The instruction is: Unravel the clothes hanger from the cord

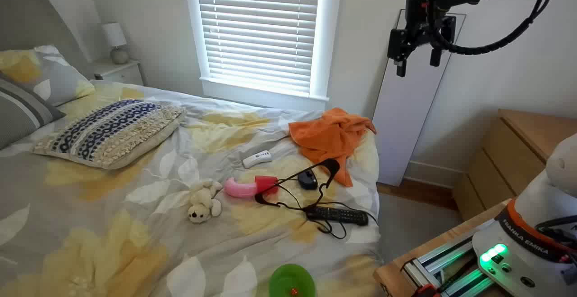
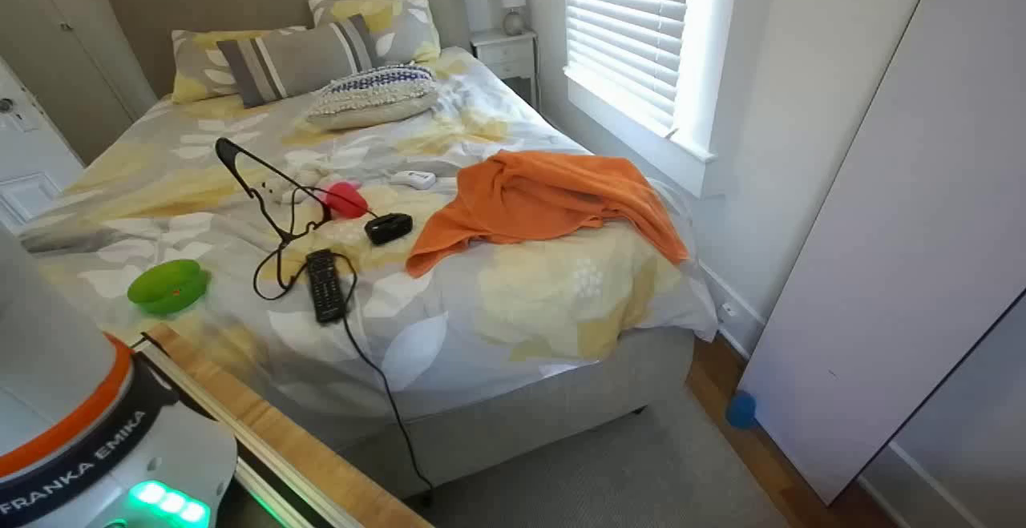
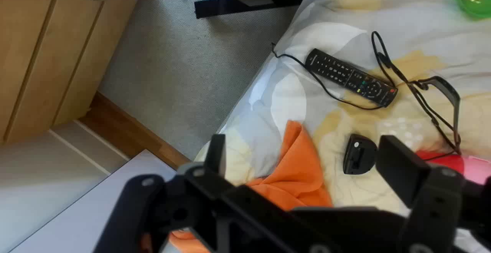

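The clothes hanger (image 1: 332, 167) is black and lies tilted on the bed, one shoulder raised; it also shows in an exterior view (image 2: 228, 156) and the wrist view (image 3: 452, 91). The thin black cord (image 2: 390, 396) runs from a small black device (image 2: 389, 228) through the hanger, loops near its hook, passes by the black remote (image 2: 325, 286) and hangs over the bed edge. It also shows in the wrist view (image 3: 326, 90). The exact wrapping is too fine to tell. My gripper (image 1: 418, 63) is open and empty, high above the bed's end; the wrist view shows its spread fingers (image 3: 303, 153).
An orange cloth (image 1: 333, 132) lies by the bed edge. A pink and red object (image 1: 243, 188), a plush toy (image 1: 203, 202) and a white remote (image 1: 257, 158) lie near the hanger. A green bowl (image 1: 292, 283) stands nearer the robot base. A dresser (image 1: 509, 153) stands beside the wall.
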Controlling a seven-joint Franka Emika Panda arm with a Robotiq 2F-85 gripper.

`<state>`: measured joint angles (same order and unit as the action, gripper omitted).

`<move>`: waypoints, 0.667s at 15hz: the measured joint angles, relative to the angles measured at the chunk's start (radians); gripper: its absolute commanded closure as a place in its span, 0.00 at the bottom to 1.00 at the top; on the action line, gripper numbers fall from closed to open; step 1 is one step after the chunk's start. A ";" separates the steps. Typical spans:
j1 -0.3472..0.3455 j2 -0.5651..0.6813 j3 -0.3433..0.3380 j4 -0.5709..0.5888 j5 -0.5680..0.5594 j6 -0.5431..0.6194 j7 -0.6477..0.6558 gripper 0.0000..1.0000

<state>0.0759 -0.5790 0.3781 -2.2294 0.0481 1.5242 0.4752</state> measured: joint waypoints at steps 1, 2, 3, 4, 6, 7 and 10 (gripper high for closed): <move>0.000 0.000 0.000 0.000 0.000 0.000 0.000 0.00; 0.000 0.000 0.000 0.000 0.000 0.000 0.000 0.00; 0.000 0.000 0.000 0.000 0.000 0.000 0.000 0.00; 0.000 0.000 0.000 0.000 0.000 0.000 0.000 0.00; 0.000 0.000 0.000 0.000 0.000 0.000 0.000 0.00; 0.001 0.000 -0.001 0.000 -0.001 0.000 0.000 0.00; 0.037 0.021 -0.002 0.001 0.007 0.024 -0.058 0.00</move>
<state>0.1131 -0.5582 0.3762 -2.2288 0.0555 1.5482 0.4176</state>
